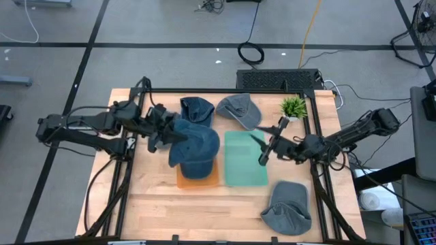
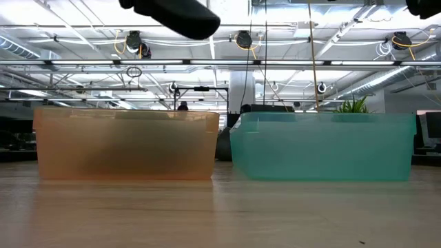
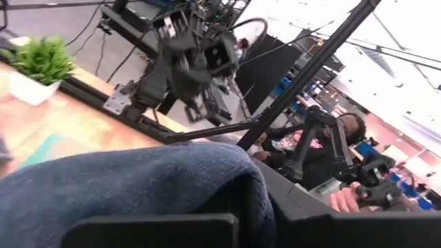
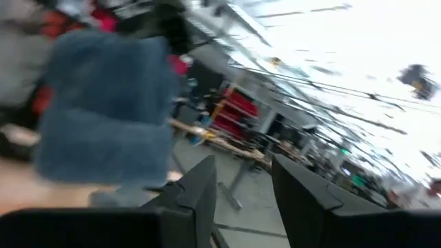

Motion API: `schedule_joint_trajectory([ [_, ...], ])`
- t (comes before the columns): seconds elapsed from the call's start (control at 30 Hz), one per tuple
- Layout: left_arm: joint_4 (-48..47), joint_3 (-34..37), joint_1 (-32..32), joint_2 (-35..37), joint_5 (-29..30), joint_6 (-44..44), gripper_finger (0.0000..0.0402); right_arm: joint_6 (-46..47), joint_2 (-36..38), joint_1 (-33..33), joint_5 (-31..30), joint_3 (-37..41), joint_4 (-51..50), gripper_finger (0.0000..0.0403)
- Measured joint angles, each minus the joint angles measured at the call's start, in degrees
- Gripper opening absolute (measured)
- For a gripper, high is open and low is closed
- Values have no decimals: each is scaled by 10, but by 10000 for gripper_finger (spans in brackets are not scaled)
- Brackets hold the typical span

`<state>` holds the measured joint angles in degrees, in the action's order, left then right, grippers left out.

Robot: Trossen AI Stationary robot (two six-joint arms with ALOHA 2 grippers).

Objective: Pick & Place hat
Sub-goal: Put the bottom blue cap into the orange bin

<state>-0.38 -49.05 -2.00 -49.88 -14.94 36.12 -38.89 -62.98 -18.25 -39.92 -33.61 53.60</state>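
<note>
A blue hat [image 1: 196, 146] hangs over the orange bin [image 1: 184, 181], held by my left gripper [image 1: 168, 134], which is shut on it and reaches in from the table's left. In the low view the hat's dark underside [image 2: 180, 15] shows high above the orange bin [image 2: 124, 145]. My right gripper [image 1: 264, 147] hovers open over the teal bin [image 1: 244, 163] and touches nothing. The right wrist view shows its spread fingers [image 4: 200, 189] with the blue hat [image 4: 103, 124] beyond them. My left gripper holds the blue hat by its left side [image 1: 176, 136], coming roughly level from the table's left. In the left wrist view the blue cloth [image 3: 138, 189] bulges over the lower finger [image 3: 151, 231]. The hat is lifted clear above the orange bin.
More hats lie on the table: a dark blue one [image 1: 196, 109] and a grey one [image 1: 238, 109] near the far edge, another grey one [image 1: 286, 207] near the front right, and a grey one at the left under my left gripper. A small potted plant [image 1: 293, 107] stands far right. A person [image 3: 344, 134] sits beyond the table.
</note>
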Motion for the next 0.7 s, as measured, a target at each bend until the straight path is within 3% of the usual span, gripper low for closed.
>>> schedule_joint_trajectory([
  [0.17,-65,-19,-5,11,11,-58,15,7,0,42,-2,0,69,130],
  [0.33,-161,-72,5,2,73,-172,15,5,0,84,38,0,67,130],
  [0.53,-259,-149,12,-19,87,-218,15,3,0,109,58,0,59,130],
  [0.7,-360,-223,28,-51,146,-275,15,-9,0,127,60,0,61,130],
])
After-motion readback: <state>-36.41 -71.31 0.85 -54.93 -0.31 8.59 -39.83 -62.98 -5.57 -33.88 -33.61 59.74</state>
